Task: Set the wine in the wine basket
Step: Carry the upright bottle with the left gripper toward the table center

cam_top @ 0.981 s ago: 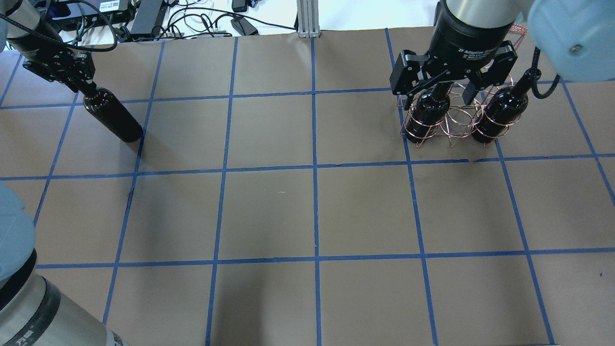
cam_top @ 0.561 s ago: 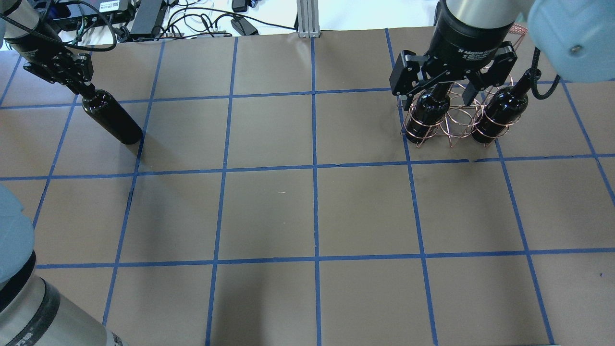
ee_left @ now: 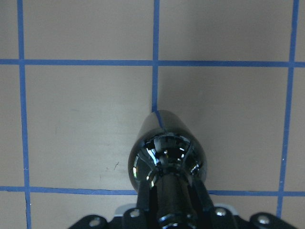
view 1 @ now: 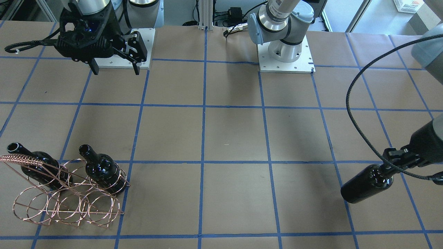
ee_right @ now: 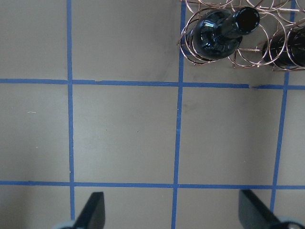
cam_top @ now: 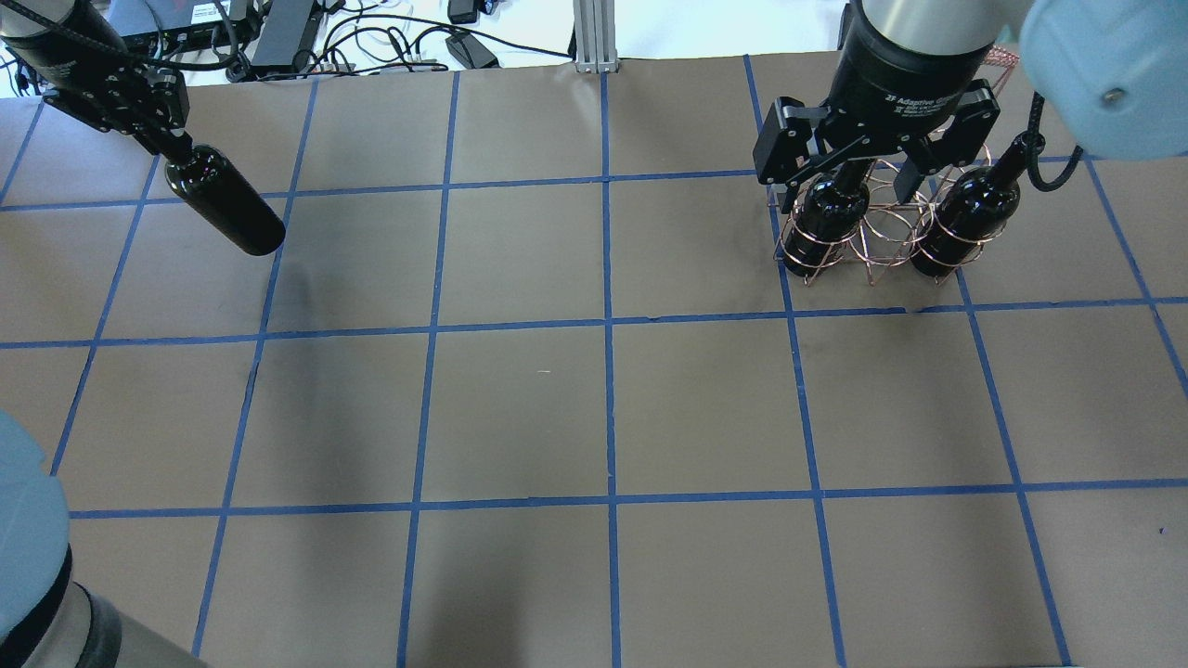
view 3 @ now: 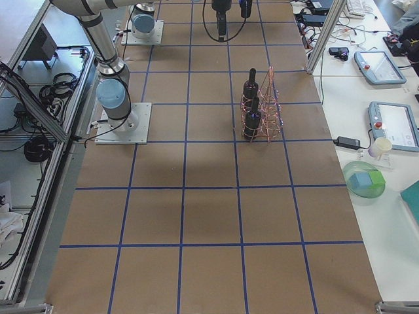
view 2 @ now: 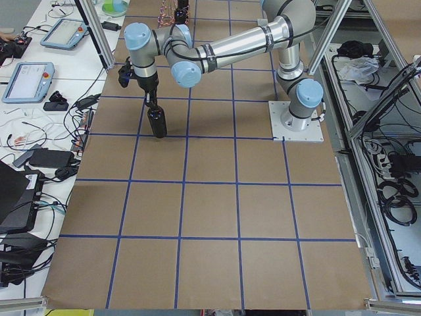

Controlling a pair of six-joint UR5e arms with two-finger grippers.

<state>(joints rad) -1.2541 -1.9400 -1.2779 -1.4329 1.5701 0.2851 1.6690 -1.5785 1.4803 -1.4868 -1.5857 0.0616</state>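
Note:
My left gripper (cam_top: 172,148) is shut on the neck of a dark glossy wine bottle (cam_top: 225,211) at the table's far left. The bottle hangs upright, base down; it also shows in the front view (view 1: 366,184) and the left wrist view (ee_left: 164,152). The copper wire wine basket (cam_top: 886,225) stands at the far right, also seen in the front view (view 1: 69,204). It holds two bottles, one in each outer hoop (cam_top: 829,221) (cam_top: 970,221); the middle hoops hold none. My right gripper (cam_top: 849,186) is open and empty, high above the table.
Brown paper with a blue tape grid covers the table (cam_top: 603,408). Cables and power bricks (cam_top: 371,37) lie past the far edge. A black cable (view 1: 360,114) loops from the left arm. The arm bases (view 1: 285,52) stand at the robot's side.
My left gripper has moved toward the far edge and slightly right with the bottle in it. The right gripper, basket and its two bottles have not moved.

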